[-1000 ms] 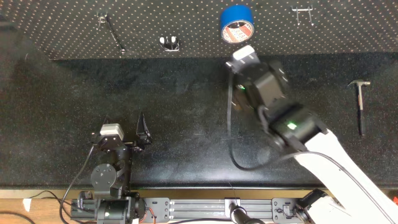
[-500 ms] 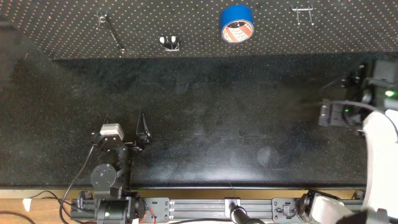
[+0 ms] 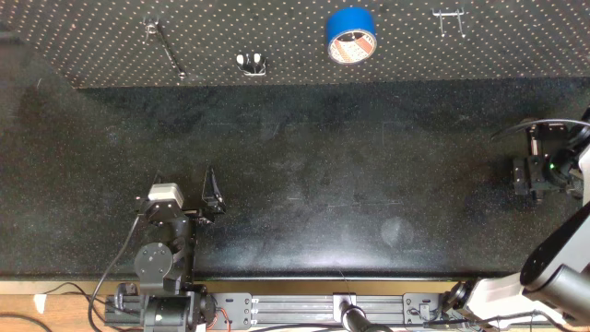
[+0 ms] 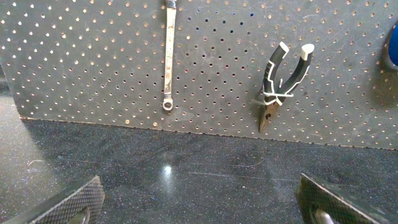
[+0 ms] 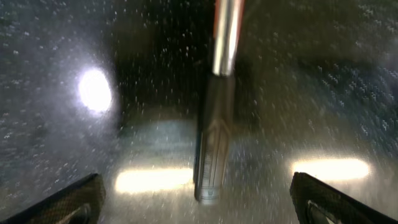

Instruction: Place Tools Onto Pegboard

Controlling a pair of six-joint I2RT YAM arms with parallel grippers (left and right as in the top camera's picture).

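Right gripper (image 5: pixel 199 194) hangs over the hammer (image 5: pixel 214 124), jaws wide apart — nothing held. Left gripper (image 4: pixel 199 200) faces the pegboard (image 4: pixel 93 62), equally open, empty.

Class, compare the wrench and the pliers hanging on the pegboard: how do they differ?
The wrench is a slim, straight bar of bare metal; the pliers have black-and-white grips. The wrench hangs as one straight piece; the pliers' handles spread in a V. Both hang on the pegboard.
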